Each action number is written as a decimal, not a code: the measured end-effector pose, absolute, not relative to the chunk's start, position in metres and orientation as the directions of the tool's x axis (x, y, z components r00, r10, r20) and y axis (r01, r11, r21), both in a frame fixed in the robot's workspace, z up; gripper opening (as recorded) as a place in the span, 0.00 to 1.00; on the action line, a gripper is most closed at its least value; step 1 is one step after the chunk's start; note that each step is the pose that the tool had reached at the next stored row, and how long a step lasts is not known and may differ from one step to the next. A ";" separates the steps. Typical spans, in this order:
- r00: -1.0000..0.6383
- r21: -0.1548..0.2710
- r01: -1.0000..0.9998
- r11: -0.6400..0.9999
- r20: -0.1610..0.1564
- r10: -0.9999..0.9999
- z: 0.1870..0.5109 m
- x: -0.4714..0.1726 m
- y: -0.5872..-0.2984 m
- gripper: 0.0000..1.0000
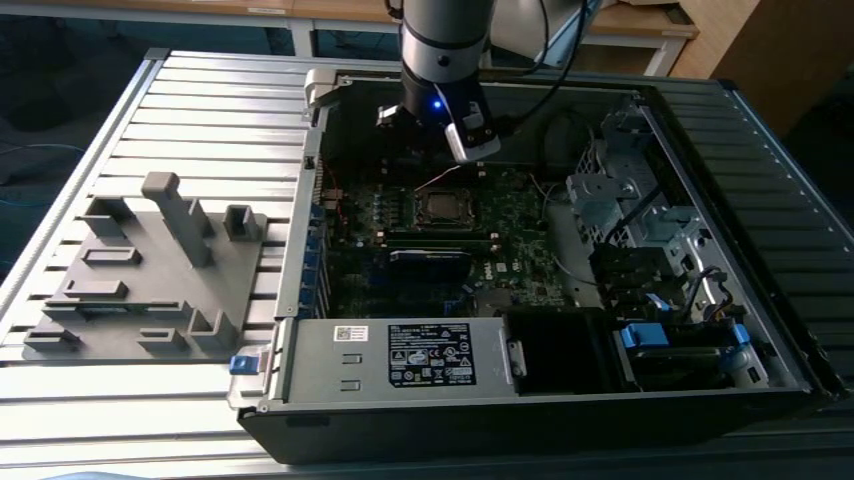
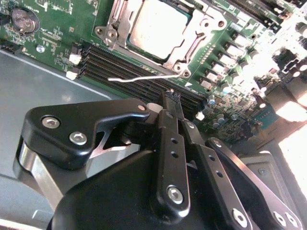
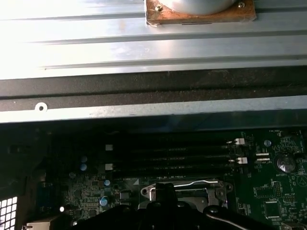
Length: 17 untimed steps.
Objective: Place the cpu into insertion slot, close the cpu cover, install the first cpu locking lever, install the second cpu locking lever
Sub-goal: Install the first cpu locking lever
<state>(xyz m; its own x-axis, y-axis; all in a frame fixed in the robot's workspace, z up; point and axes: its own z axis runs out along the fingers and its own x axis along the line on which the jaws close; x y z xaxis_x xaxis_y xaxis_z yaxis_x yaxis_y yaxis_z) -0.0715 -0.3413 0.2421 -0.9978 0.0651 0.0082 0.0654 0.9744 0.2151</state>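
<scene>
Fingers pressed together, holding nothing — cpu just beyond them

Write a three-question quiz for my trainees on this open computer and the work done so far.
1. True or false: the cpu sits framed by the cpu cover.
2. The thin silvery locking lever sticks out over: A) the memory slots B) a fan C) a battery.
3. Fill in: in the exterior view, the grey fixture lies on the view's ___ of the computer case.
Key: 1 true; 2 A; 3 left.
</scene>
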 end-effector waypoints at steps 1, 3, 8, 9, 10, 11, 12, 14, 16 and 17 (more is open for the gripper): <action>-0.998 0.214 0.065 0.975 0.008 0.065 0.242 -0.072 -0.341 0.11; -0.998 0.210 0.065 0.976 0.008 0.065 0.241 -0.072 -0.341 0.11; -0.998 0.181 0.065 0.981 0.006 0.065 0.239 -0.072 -0.341 0.11; -0.998 0.177 0.065 0.982 0.005 0.065 0.239 -0.072 -0.341 0.11; -0.998 0.174 0.065 0.983 0.005 0.065 0.238 -0.072 -0.341 0.11; -0.998 0.172 0.065 0.983 0.005 0.065 0.238 -0.072 -0.341 0.11; -0.998 0.172 0.065 0.983 0.005 0.065 0.237 -0.072 -0.341 0.11; -0.998 0.172 0.065 0.983 0.005 0.065 0.237 -0.071 -0.340 0.11; -0.998 0.172 0.065 0.983 0.005 0.065 0.236 -0.070 -0.339 0.11; -0.998 0.172 0.065 0.983 0.005 0.065 0.236 -0.069 -0.339 0.11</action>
<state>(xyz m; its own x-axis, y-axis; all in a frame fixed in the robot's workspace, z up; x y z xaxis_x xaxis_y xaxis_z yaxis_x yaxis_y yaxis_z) -0.0690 -0.3390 0.2361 -0.9978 0.0655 0.0053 0.0654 0.9829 0.1722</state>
